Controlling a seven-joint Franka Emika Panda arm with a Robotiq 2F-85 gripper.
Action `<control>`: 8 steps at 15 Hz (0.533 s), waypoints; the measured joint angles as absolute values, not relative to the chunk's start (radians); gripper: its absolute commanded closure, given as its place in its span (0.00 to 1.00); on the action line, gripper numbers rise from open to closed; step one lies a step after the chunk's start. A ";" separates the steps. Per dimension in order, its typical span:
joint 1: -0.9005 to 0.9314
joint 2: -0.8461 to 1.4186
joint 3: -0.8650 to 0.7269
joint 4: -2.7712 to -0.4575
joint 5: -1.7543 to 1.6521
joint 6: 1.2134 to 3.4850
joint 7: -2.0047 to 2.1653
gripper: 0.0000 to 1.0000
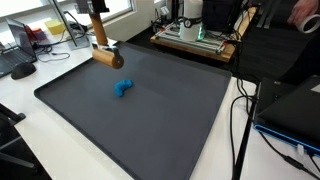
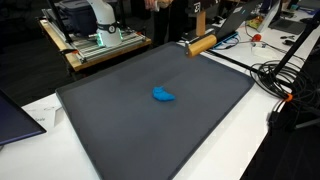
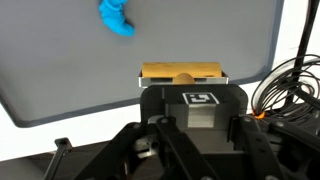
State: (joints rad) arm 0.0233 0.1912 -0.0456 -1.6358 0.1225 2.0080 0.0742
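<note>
A small blue object (image 1: 123, 89) (image 2: 164, 96) lies near the middle of a dark grey mat (image 1: 150, 135) (image 2: 150, 145). In the wrist view it sits at the top (image 3: 117, 18). My gripper (image 3: 195, 115) is shut on a tool made of a black block with a square tag (image 3: 200, 98) and a wooden head (image 3: 180, 72). In both exterior views the wooden head (image 1: 105, 55) (image 2: 200, 43) hangs high above the mat's far edge, well away from the blue object. The gripper itself is mostly cut off at the top of those views.
The mat lies on a white table (image 1: 20, 95). A wooden stand with a device (image 1: 195, 35) (image 2: 100, 40) is behind the mat. Black cables (image 1: 240, 120) (image 2: 280, 75) (image 3: 290, 80) run along one side. A laptop (image 2: 15, 115) sits at the other side.
</note>
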 measured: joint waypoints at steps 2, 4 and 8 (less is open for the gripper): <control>0.013 0.234 -0.049 -1.633 0.123 2.012 0.110 0.78; 0.002 0.272 -0.056 -1.633 0.123 2.022 0.141 0.78; -0.013 0.332 -0.087 -1.638 0.066 2.042 0.195 0.53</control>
